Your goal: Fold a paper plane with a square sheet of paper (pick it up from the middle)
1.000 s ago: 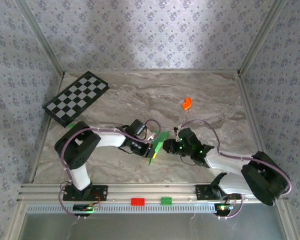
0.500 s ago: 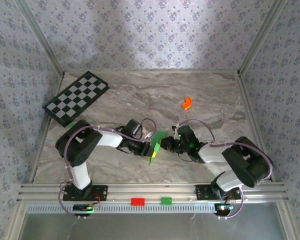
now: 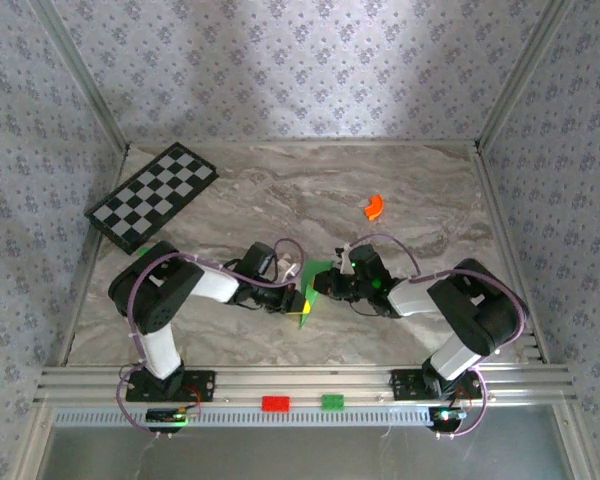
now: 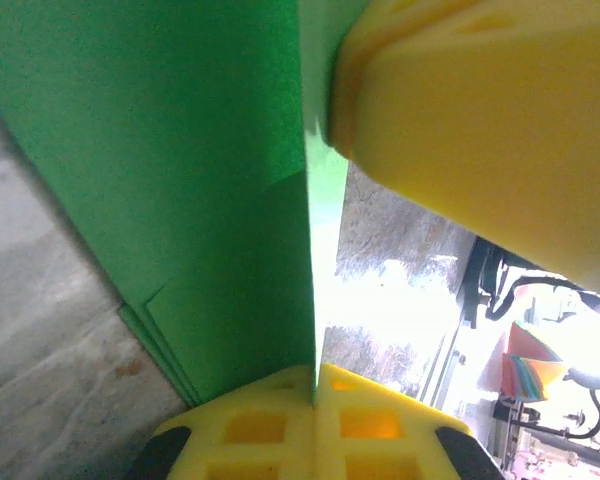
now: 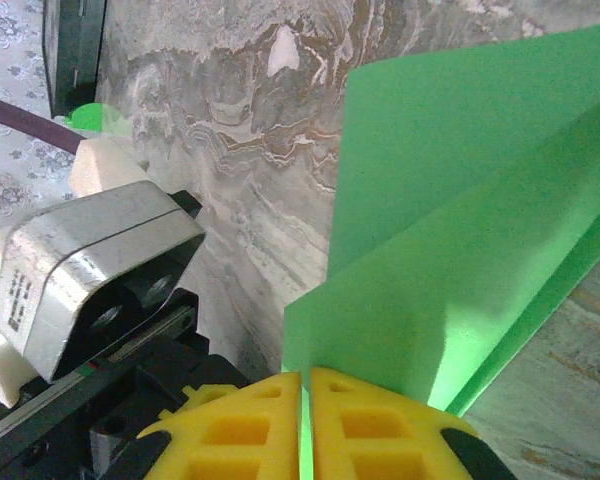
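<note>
The left hand (image 4: 315, 390) and the right hand (image 5: 305, 400) each clamp an edge of the folded paper (image 3: 318, 280), held between them over the table's (image 3: 410, 190) near middle. Uneven pulling or twisting could tear it or let it slip free, spoiling the fold.

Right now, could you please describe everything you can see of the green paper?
The green paper is thin, matte and bright green, and it is already folded: the left wrist view shows a sharp crease and several layers stacked along one edge. It stands roughly on edge over the marble table, near the middle front, between the two arms. The left gripper and the right gripper are each shut on it, one from either side. Whether its lower edge touches the table, I cannot tell.
</note>
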Robot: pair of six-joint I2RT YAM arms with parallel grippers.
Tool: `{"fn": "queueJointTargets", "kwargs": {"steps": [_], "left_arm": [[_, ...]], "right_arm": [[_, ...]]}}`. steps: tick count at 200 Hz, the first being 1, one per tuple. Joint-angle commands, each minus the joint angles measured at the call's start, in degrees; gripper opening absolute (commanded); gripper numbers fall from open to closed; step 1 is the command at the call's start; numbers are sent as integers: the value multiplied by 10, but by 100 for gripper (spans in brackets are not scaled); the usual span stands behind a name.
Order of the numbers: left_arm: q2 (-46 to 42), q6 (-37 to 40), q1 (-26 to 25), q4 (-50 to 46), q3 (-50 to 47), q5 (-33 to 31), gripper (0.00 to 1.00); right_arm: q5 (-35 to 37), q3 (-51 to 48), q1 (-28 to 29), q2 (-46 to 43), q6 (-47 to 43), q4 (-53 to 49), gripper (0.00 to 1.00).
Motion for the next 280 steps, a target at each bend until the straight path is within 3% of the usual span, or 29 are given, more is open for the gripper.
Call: {"fn": "queueJointTargets", "kwargs": {"steps": [1, 235, 280], "left_arm": [[1, -23, 9, 9, -22, -19, 0], [30, -95, 40, 47, -65, -47, 0], [30, -102, 42, 60, -74, -51, 0]], "right_arm": [[-15, 13, -4, 13, 6, 10, 12], [-45, 42, -18, 81, 11, 24, 13], [-39, 35, -22, 55, 15, 27, 15]]}}
